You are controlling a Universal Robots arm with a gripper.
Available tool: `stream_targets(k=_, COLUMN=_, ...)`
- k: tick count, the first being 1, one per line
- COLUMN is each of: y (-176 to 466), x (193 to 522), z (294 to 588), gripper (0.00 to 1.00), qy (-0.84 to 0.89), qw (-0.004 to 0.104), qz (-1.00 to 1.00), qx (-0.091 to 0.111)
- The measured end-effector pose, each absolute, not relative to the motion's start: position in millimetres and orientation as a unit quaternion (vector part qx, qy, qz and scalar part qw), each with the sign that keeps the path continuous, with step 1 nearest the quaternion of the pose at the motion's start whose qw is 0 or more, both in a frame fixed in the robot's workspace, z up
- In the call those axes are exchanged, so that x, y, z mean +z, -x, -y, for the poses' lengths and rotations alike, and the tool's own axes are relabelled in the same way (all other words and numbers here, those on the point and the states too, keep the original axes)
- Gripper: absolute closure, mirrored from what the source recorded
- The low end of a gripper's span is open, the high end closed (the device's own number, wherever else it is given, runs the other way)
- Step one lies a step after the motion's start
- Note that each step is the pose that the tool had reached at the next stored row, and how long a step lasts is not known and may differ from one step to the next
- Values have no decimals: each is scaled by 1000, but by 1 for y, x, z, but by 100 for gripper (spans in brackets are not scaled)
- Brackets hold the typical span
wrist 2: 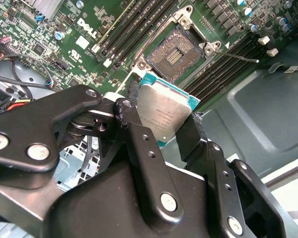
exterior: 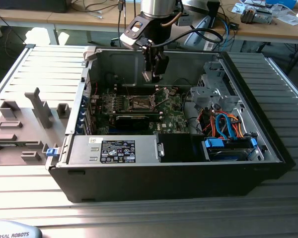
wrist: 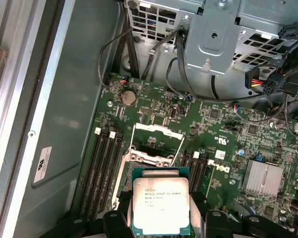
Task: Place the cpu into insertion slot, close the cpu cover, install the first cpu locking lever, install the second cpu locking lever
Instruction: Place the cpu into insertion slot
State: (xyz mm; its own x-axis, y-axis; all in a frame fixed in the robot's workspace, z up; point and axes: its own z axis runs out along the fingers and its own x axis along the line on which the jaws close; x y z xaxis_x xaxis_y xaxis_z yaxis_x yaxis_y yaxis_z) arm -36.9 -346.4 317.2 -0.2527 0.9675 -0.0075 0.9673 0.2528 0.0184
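Inside the open computer case [exterior: 164, 183], the pincer [exterior: 153, 74] pinches the cpu [wrist: 161, 203] by two opposite edges, holding it flat above the bare socket [wrist 2: 176, 52], where the cpu cover [wrist: 158, 128] stands raised, leaving the pins clear to receive it.

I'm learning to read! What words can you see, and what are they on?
Silver-grey square chip held by the black claw: printed lines, too small to read.
Green circuit board: white maker's logo; other print too small.
White-and-black label on the silver metal box: too blurred.
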Motion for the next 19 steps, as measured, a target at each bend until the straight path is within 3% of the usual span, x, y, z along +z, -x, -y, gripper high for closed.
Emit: stream_targets(k=19, y=37, x=317, z=346, gripper=46, qy=-615, qw=9, qz=-788, qx=5)
